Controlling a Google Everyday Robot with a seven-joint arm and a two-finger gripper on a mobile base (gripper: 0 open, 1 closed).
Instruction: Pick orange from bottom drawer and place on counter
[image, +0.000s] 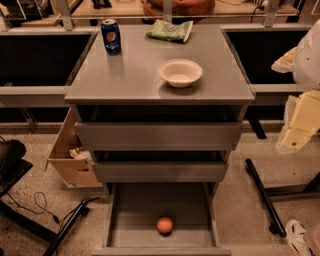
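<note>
The small, round, matte orange (165, 225) lies at 6 o'clock on the flat floor of the open grey metal bottom drawer (145, 205). The pale, blocky end effector (300, 127) hangs at 3 o'clock, and I cannot tell its grip state.

The blue cylindrical metal soda can (111, 36), upright at the back left corner of the flat grey matte counter (130, 80), bears the only sign that can be made out: a round red, white and blue emblem, the Pepsi globe, facing the camera. Any lettering around it is too small to read. The crumpled green plastic snack bag (170, 31) at the counter's back edge shows pale print that cannot be read. The cream-coloured gripper (299, 132), at the right edge of the view beyond the counter's right side, shows no legible mark
</note>
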